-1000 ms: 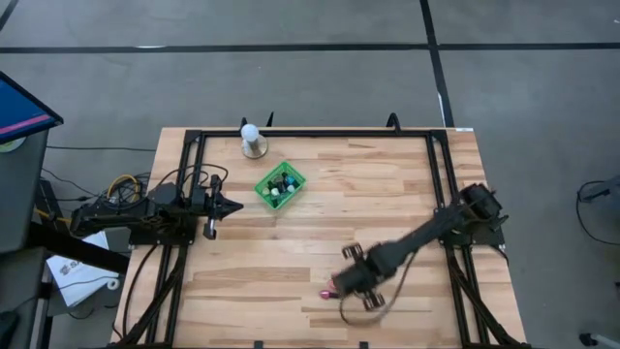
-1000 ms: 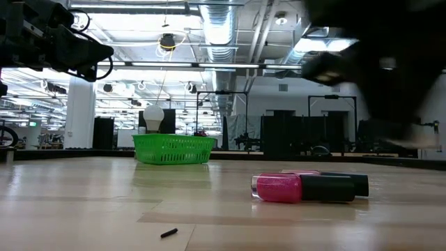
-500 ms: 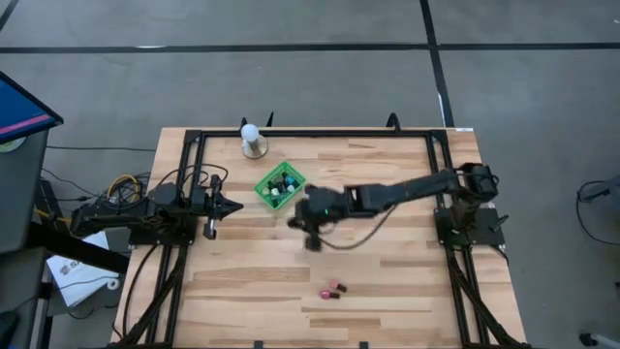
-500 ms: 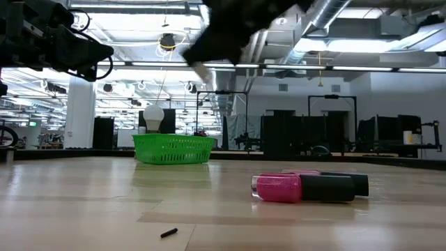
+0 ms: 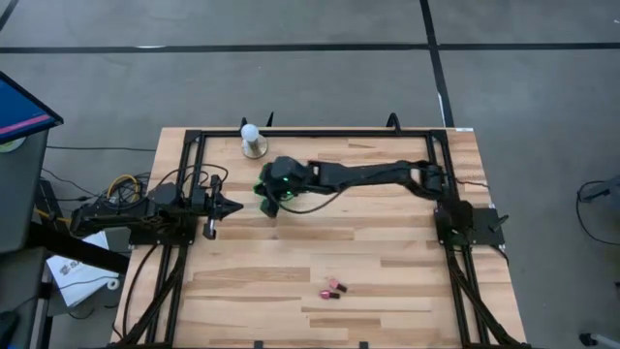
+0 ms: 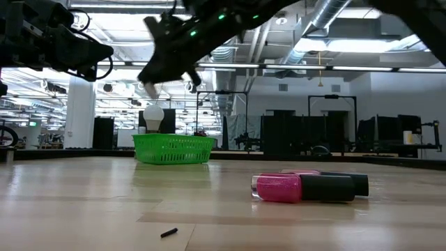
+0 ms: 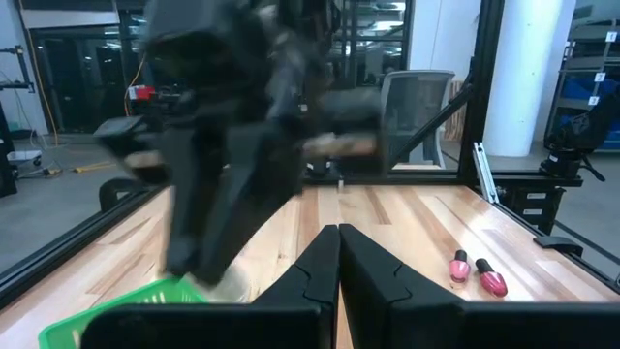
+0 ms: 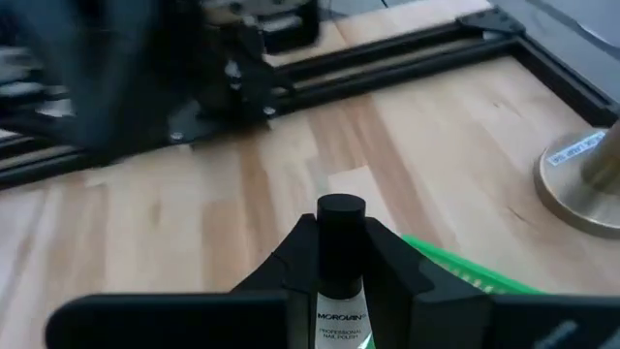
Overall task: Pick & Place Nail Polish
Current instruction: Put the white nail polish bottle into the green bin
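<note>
While the left gripper (image 5: 232,206) just sits at the left side of the table (image 5: 387,242) with its fingers (image 7: 320,267) pressed together, the right arm is stretched way across to the far left. The right gripper (image 5: 274,184) hangs over the green basket (image 6: 173,148), and it's clamped on a nail polish bottle (image 8: 340,281) with a black cap, held upright between the fingers. The basket sits just near of the white ball on its round base (image 5: 252,141). Two more bottles (image 5: 335,288) are lying on their sides down at the near middle of the table, right next to each other: a pink one (image 6: 279,188) in front and another (image 6: 346,180) just behind it, both with dark caps. There's also a tiny dark bit (image 6: 168,233) lying on the wood close to the low camera.
</note>
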